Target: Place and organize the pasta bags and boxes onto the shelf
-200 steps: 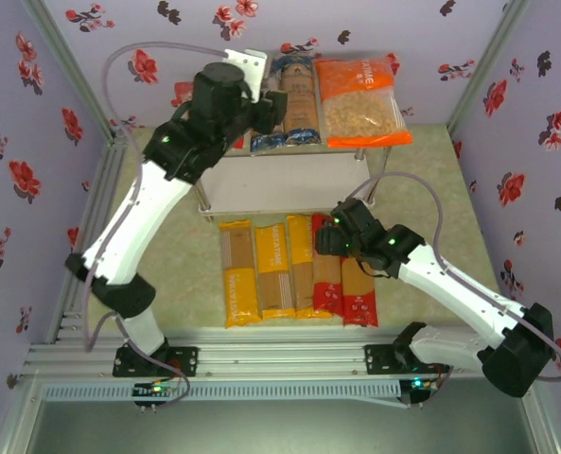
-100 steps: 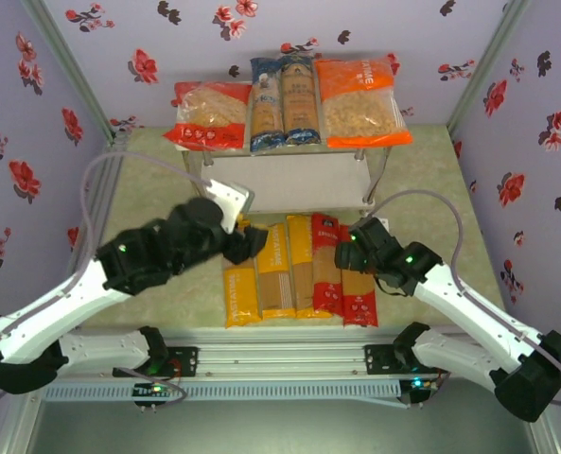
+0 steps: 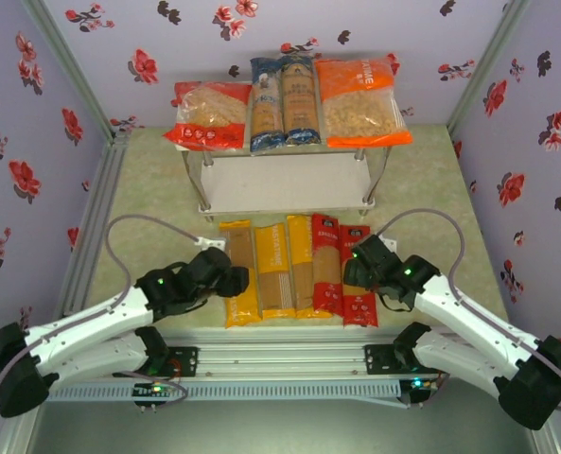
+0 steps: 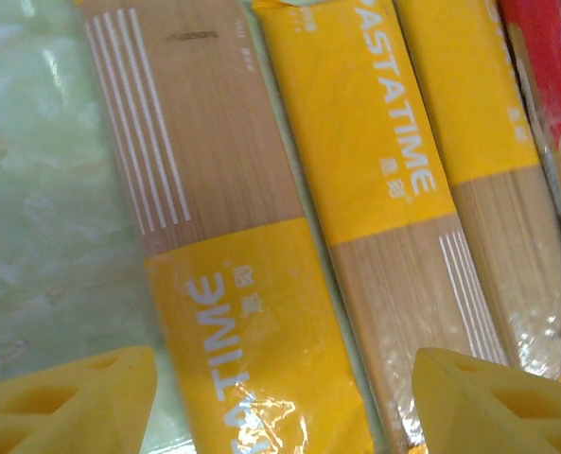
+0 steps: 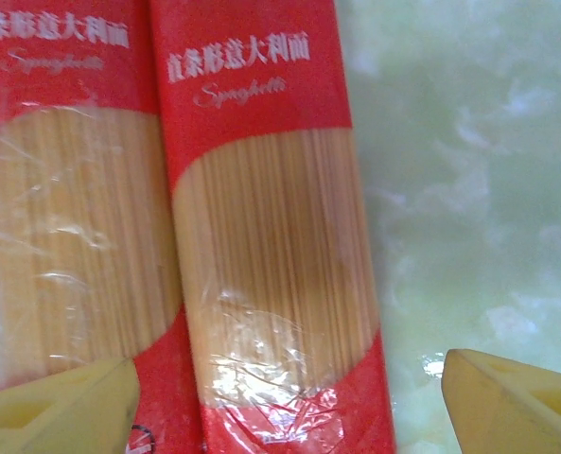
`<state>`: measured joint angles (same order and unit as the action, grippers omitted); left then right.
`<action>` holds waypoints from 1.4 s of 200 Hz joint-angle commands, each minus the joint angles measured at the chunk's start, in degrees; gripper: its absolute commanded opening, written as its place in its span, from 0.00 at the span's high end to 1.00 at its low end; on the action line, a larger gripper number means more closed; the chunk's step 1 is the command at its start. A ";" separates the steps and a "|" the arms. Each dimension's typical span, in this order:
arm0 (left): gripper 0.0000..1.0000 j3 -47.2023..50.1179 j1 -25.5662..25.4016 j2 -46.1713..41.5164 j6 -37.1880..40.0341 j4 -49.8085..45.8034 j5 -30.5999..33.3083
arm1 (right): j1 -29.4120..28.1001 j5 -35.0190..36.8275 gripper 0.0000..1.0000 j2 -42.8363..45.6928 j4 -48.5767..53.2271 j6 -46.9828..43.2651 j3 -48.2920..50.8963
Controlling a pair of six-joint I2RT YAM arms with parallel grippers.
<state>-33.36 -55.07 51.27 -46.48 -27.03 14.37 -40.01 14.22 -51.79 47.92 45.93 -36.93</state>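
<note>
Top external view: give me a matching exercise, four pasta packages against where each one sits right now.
Things:
1. red-ended bag
2. orange bag
3. blue spaghetti packs
4. rightmost red spaghetti pack

Places:
A. on the table, right end of the row
B. top tier of the shelf, middle
C. top tier, left end
D. top tier, right end

Pairs: 1-C, 2-D, 3-B, 4-A
</note>
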 commanded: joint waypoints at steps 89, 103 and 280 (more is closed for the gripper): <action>0.28 1.00 7.85 -3.12 -0.27 5.27 -9.58 | 0.24 -8.39 0.07 -7.05 -7.30 4.96 6.69; 0.28 1.11 8.21 -2.77 -0.06 5.73 -9.99 | 0.28 -8.57 0.06 -7.78 -7.62 4.96 6.86; 0.28 1.27 14.15 -0.54 2.23 8.22 -15.52 | 0.19 -11.64 0.69 -14.00 -7.88 6.85 9.37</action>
<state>-31.35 -41.80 50.43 -45.91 -20.10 0.27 -39.75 5.39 -65.23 37.45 52.05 -28.93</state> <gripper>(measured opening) 0.723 0.382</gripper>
